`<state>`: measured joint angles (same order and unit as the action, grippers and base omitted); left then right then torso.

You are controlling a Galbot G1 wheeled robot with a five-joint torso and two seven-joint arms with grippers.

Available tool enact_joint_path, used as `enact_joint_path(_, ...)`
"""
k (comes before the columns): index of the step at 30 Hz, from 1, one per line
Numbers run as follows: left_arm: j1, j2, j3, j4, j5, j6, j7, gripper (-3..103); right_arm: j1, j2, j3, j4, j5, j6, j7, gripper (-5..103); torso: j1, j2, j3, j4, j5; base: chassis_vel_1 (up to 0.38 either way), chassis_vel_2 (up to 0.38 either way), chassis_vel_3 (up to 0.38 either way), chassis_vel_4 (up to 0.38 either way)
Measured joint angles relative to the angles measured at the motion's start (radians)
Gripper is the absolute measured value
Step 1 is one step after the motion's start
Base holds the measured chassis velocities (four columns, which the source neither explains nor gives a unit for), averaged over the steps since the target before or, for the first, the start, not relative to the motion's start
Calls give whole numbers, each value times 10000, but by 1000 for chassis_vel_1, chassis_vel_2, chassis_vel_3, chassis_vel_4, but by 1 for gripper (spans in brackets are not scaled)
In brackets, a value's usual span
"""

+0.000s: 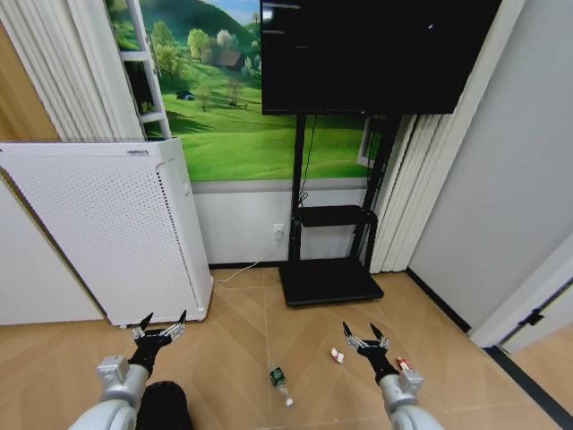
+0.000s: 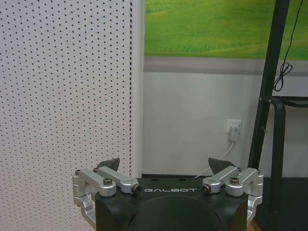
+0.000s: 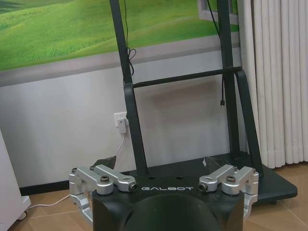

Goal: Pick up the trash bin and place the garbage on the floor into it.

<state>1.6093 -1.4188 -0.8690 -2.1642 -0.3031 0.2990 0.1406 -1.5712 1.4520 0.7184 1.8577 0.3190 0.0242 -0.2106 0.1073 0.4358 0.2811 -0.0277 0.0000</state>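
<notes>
Both arms are out front, well above the floor (image 1: 242, 331), nothing held. Left claw (image 1: 161, 324) has its fingers spread apart, hanging just in front of the white perforated cabinet (image 1: 107, 224). Right claw (image 1: 365, 337) is likewise spread, empty, above the litter.

Trash bin (image 1: 164, 405): black, at the near edge, just right of the left forearm and nearer than the left claw. Only its top shows; I can't make out the mesh from here.

Garbage, 3 pieces on the floor:
- bottle (image 1: 280, 383), clear with green label, lying down, near centre.
- white-red wrapper (image 1: 337, 356), just left of the right claw.
- small red packet (image 1: 404, 365), just right of the right forearm.

Handling guess: the bin looks light and stiff, so pinch the rim wall. The bottle is probably light, smooth and prone to rolling, so grip across the body at the label. Wrapper and packet look soft and thin; pinch from above at a raised crease.

Readable text: "GALBOT" on both claw bodies in the wrist views. Bottle label is too small to read.

TV stand (image 1: 331, 278) sits far centre, well apart from the litter.
</notes>
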Motion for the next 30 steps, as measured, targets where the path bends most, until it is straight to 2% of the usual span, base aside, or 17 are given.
enact_joint_path(12, -10, -29, 7, 78, -67, -16, 11, 100, 10, 133, 55, 112, 4, -13, 17, 100, -135, -372, -236, 0, 0, 0, 0, 0, 0)
enact_joint_path(17, 38, -59, -13, 79, 17, -56, 12, 100, 0, 117, 114, 131, 71, -9, 19, 100, -253, -702, -447, 0, 0, 0, 0, 0, 0)
enact_joint_path(30, 53, -109, -29, -41, 38, -95, 23, 100, -82, 102, 150, 245, 59, 24, 20, 100, -436, -1232, -794, 0, 0, 0, 0, 0, 0)
